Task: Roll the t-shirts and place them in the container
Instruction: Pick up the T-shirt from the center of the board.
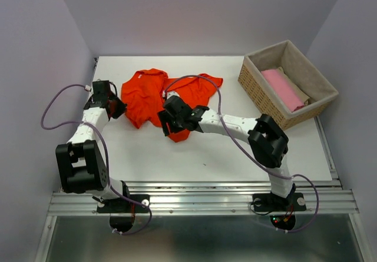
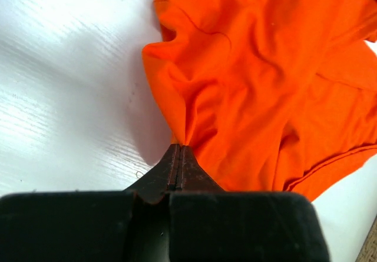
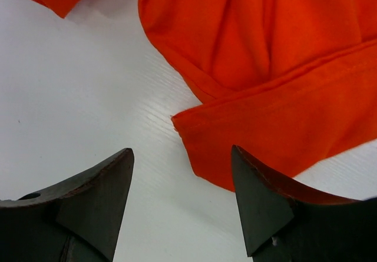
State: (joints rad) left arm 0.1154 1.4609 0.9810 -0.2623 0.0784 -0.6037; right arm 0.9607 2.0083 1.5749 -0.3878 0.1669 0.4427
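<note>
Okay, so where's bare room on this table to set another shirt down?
Widest bare table lies along the near edge, between the arms, short of the orange t-shirt. Another patch sits in front of the basket, right of the right arm. Crowded: far left-centre, where the shirt, left gripper and right gripper meet.

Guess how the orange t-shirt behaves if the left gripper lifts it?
Likely floppy: folds fan out from where the left gripper pinches the orange t-shirt, so it should hang and drape. Probably light, since the thin fabric lies crumpled. Pushed, it would likely bunch rather than slide whole on the table.
</note>
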